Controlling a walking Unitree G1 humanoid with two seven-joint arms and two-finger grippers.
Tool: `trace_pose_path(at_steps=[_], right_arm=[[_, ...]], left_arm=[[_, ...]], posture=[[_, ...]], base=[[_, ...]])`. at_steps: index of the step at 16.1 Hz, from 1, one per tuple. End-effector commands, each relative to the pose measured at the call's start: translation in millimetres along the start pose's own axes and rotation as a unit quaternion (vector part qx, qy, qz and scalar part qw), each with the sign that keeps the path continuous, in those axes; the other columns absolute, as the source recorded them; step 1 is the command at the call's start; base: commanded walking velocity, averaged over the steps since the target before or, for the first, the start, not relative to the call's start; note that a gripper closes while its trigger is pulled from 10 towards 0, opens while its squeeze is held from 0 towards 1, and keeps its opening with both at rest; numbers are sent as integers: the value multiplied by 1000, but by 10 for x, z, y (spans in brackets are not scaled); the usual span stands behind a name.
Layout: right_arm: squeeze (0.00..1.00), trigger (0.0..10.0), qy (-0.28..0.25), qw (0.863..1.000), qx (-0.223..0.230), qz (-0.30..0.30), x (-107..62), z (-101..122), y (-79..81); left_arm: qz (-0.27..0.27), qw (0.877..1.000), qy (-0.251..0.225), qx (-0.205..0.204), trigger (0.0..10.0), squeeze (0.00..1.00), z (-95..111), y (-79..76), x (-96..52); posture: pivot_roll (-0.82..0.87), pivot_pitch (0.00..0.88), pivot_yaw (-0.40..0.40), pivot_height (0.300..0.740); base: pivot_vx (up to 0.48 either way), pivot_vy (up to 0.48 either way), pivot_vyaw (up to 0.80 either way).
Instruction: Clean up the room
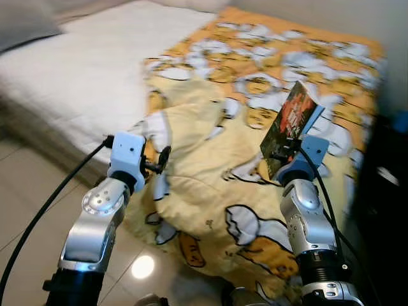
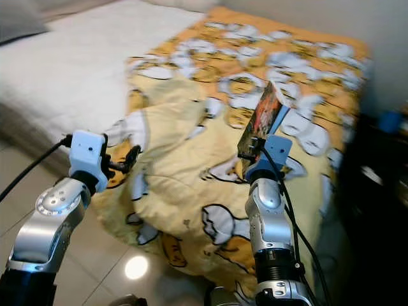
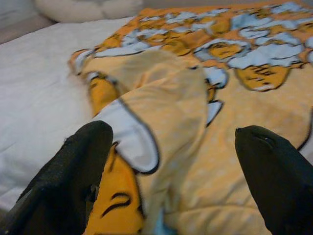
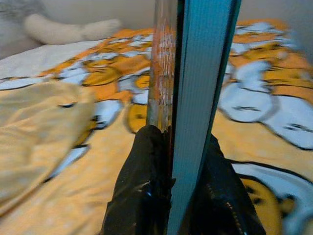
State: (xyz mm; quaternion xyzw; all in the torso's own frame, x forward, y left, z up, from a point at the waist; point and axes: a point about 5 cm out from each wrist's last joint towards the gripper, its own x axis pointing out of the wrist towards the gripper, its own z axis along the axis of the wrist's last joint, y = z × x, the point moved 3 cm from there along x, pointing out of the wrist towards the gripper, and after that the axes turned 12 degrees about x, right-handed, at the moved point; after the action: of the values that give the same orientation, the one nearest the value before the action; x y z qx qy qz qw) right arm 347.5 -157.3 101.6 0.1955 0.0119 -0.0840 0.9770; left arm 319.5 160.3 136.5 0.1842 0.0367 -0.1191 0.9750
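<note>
Left eye view: the robot stands at the foot of a bed (image 1: 70, 70), its right hand (image 1: 280, 155) clamped on the lower edge of a book (image 1: 290, 125), held upright and tilted above a yellow cartoon-print blanket (image 1: 210, 185). The right wrist view shows both black fingers (image 4: 142, 191) pinching the book's spine end, its long axis running straight up and away from the hand. The left hand (image 1: 159, 167) hovers with fingers spread wide and nothing between them, just above a rumpled fold of the blanket at the bed's near edge. A dark piece of furniture (image 1: 382, 191) stands close on the robot's right, nearer the arm carrying the book, and looks the likelier place to set it down. No container can be made out.
</note>
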Motion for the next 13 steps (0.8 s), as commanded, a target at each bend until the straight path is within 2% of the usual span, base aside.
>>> trace_pose_path(at_steps=[1,2,3,5,6,8,13], right_arm=[[0,10000,-25,1000,-2,-13,37,102,6],[0,10000,-29,998,-19,-48,45,99,-80],[0,10000,11,1000,-2,-10,40,15,-41],[0,10000,12,999,-16,29,20,4,51],[0,10000,16,999,-9,26,14,-11,66],[0,10000,25,998,-22,45,10,-34,142],[0,10000,53,996,-23,75,-9,-82,202]], left_arm=[[7,1000,18,-16,10000,0,-57,23,-3],[2,999,23,-35,10000,0,-70,16,-6],[18,999,24,-14,10000,0,-70,44,-2],[29,999,28,12,10000,0,-92,69,4],[24,999,36,-6,10000,0,-120,59,7],[40,999,20,-4,10000,0,-67,110,7],[46,999,19,6,10000,0,-62,119,11]], posture=[[-28,0,-15,740],[-30,0,-14,740],[-30,0,-14,740],[-28,0,-16,740],[-28,0,-16,740],[-29,0,-15,740],[-30,0,-19,740]], base=[[0,0,-800],[0,0,-800],[0,0,-800],[0,0,-800],[0,0,-800],[0,0,-800],[0,0,0]])
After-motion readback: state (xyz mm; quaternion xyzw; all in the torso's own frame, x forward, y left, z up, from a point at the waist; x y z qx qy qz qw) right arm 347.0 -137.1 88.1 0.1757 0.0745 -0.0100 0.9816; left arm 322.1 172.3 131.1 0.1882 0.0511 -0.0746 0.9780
